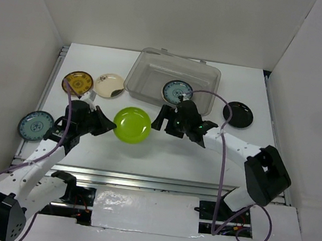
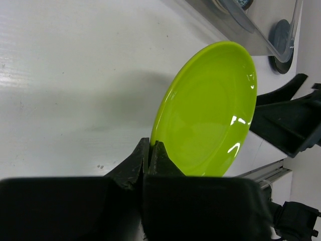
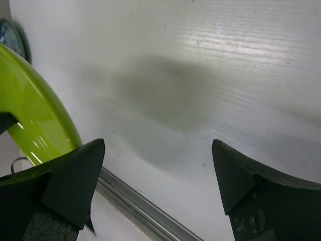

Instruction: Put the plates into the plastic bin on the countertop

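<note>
My left gripper (image 1: 110, 125) is shut on the rim of the lime green plate (image 1: 132, 124) and holds it above the countertop (image 1: 162, 153); the plate shows in the left wrist view (image 2: 208, 113), pinched at its edge by my left gripper (image 2: 149, 148). My right gripper (image 1: 162, 119) is open and empty just right of that plate, whose edge shows in the right wrist view (image 3: 30, 113). The clear plastic bin (image 1: 151, 65) stands at the back with a blue patterned plate (image 1: 177, 90) inside. A mustard plate (image 1: 77, 82), a cream plate (image 1: 109, 84), another blue plate (image 1: 35, 124) and a black plate (image 1: 238, 114) lie on the countertop.
White walls close in the left, back and right. A metal rail (image 1: 158, 183) runs along the front edge. The right arm's cable (image 1: 222, 165) loops over the countertop. The bin's corner (image 2: 251, 30) shows in the left wrist view.
</note>
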Controlling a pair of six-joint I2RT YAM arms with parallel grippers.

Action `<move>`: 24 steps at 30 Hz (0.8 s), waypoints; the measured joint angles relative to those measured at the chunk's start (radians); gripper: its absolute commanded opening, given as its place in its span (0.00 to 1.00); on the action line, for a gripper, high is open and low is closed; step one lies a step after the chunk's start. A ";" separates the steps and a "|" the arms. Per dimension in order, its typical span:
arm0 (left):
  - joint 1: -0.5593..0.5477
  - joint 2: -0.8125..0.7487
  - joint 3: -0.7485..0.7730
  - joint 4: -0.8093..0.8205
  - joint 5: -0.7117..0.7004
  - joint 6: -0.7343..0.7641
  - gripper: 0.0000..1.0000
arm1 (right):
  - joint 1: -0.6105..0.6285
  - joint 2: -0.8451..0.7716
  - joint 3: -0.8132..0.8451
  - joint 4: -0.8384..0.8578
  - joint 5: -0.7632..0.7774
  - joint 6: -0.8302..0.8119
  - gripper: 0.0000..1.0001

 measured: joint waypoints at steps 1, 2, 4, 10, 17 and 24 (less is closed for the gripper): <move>-0.001 -0.001 0.000 -0.003 0.000 0.000 0.00 | 0.001 -0.024 -0.013 0.002 0.035 0.019 0.96; -0.003 -0.003 0.000 -0.005 0.002 0.000 0.00 | 0.001 -0.058 -0.036 0.014 0.067 0.040 0.96; -0.008 -0.005 0.000 -0.008 0.006 0.000 0.00 | 0.000 -0.153 -0.100 0.064 0.115 0.077 0.96; -0.015 -0.002 0.002 -0.016 0.029 -0.002 0.00 | 0.001 -0.262 -0.154 0.203 0.057 0.086 0.94; -0.023 0.006 0.026 -0.011 0.082 -0.010 0.00 | 0.021 -0.162 -0.116 0.214 -0.051 0.056 0.81; -0.025 0.024 0.054 -0.017 0.083 -0.022 0.22 | 0.035 -0.140 -0.115 0.233 -0.092 0.053 0.00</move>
